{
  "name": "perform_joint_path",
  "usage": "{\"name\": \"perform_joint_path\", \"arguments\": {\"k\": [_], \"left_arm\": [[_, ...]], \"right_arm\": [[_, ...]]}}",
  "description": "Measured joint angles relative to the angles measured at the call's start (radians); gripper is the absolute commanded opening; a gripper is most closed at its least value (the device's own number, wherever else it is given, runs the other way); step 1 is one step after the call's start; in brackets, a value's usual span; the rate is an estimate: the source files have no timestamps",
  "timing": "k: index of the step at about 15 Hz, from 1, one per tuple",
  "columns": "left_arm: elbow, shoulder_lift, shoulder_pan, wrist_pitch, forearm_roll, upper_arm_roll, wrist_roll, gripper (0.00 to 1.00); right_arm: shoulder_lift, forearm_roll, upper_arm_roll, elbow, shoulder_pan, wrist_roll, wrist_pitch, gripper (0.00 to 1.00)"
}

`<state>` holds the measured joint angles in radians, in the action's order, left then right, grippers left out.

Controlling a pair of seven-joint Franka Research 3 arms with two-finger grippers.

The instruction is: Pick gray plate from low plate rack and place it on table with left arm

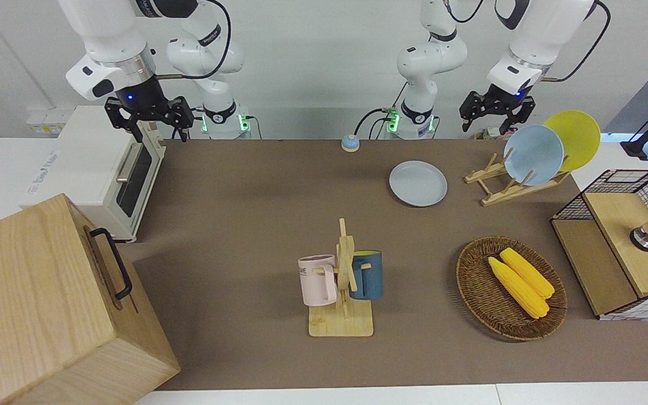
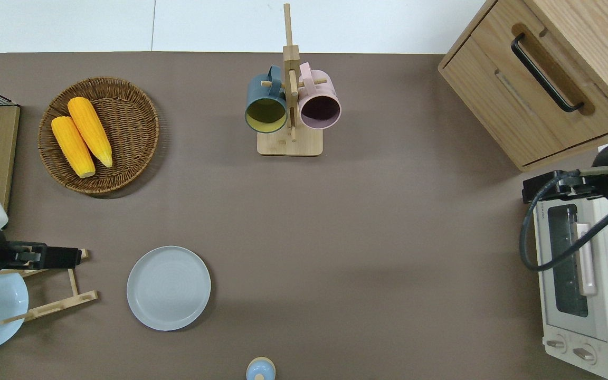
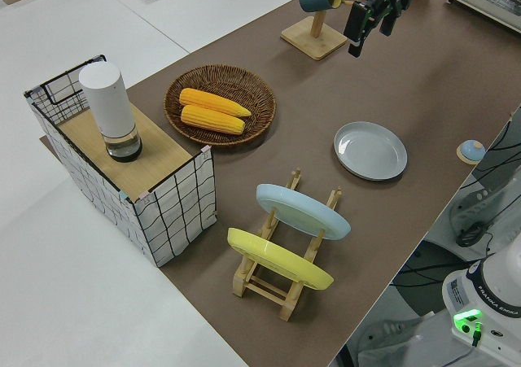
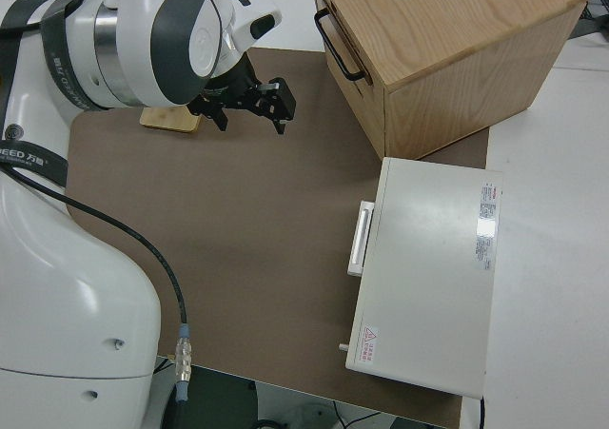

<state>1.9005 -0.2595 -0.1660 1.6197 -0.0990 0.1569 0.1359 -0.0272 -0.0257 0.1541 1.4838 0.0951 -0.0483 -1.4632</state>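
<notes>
One broad table (image 1: 256,214) with a matte brown cover fills our view. On it, toward the left arm's end, the low plate rack (image 1: 504,188) of light wood carries a light blue plate (image 1: 533,154) and a yellow plate (image 1: 574,138), both leaning on its slanted pegs. The round, shallow gray plate (image 1: 418,183) lies flat on the table, just beside the rack toward the right arm's end, apart from it. We see the left gripper (image 1: 496,115) raised over the table between the rack and the gray plate, its black fingers spread wide with nothing between them; the gray plate sits toward the table's middle from it, well clear. The glossy white right arm is parked, and its gripper (image 1: 155,121) also stands open.
</notes>
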Motion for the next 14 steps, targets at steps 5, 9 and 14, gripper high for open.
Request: {"name": "perform_joint_path", "arguments": {"k": [5, 9, 14], "left_arm": [[0.000, 0.009, 0.046, 0.020, 0.030, -0.038, 0.000, 1.00], [0.000, 0.010, 0.046, 0.055, 0.049, -0.041, 0.000, 1.00], [0.000, 0.010, 0.056, 0.075, 0.051, -0.041, 0.000, 1.00]], "right_arm": [[0.000, 0.000, 0.000, 0.000, 0.000, 0.000, 0.000, 0.983], [0.000, 0.000, 0.000, 0.000, 0.000, 0.000, 0.000, 0.983], [0.000, 0.000, 0.000, 0.000, 0.000, 0.000, 0.000, 0.983]]}}
